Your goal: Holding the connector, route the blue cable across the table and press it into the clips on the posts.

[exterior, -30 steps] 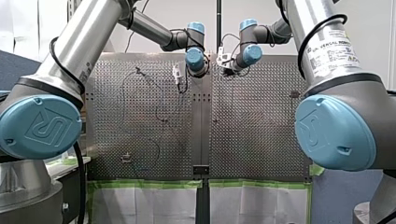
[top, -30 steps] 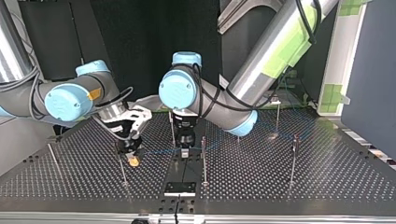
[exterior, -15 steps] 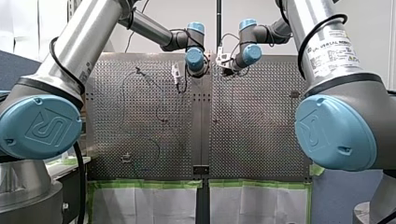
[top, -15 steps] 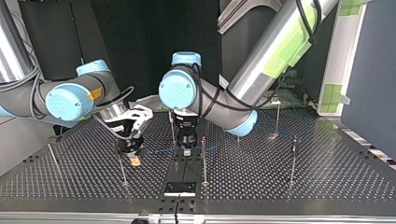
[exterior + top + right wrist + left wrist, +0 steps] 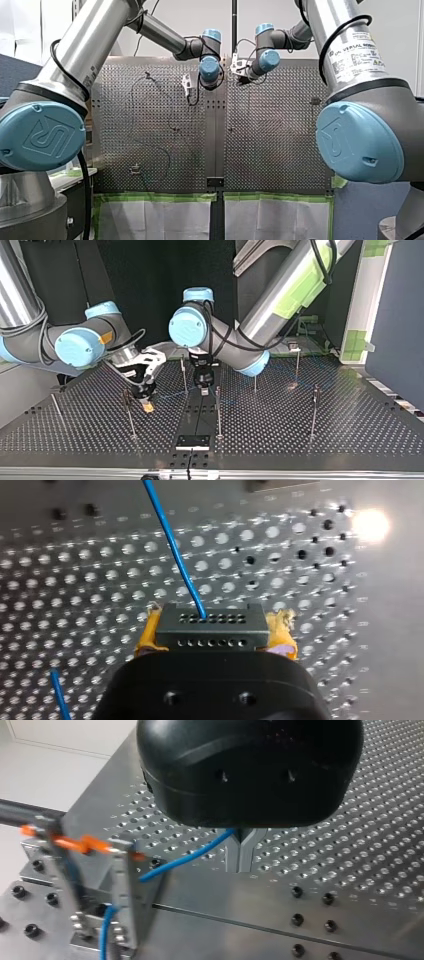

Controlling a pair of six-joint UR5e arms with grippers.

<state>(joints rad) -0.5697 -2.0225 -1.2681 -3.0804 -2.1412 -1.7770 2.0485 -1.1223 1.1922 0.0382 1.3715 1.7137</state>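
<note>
Connector [image 5: 210,625], black, sits clamped between the yellow pads [image 5: 148,636] of my right gripper [image 5: 146,405], which hangs low over the perforated table [image 5: 310,440] at the top view's left, just beside a thin post [image 5: 129,416]. From its face the blue cable [image 5: 175,555] runs toward the middle. There my left gripper [image 5: 203,389] points down, its metal fingers [image 5: 243,852] pressed together, apparently pinching the cable. Beside them the cable reaches an orange clip [image 5: 75,842]. Further right stand more posts [image 5: 314,410].

wall [image 5: 270,10]: pale | backdrop [image 5: 145,285]: black | table [image 5: 270,150]: perforated metal | near edge: green tape [image 5: 155,198], white sheets [image 5: 160,220]
</note>
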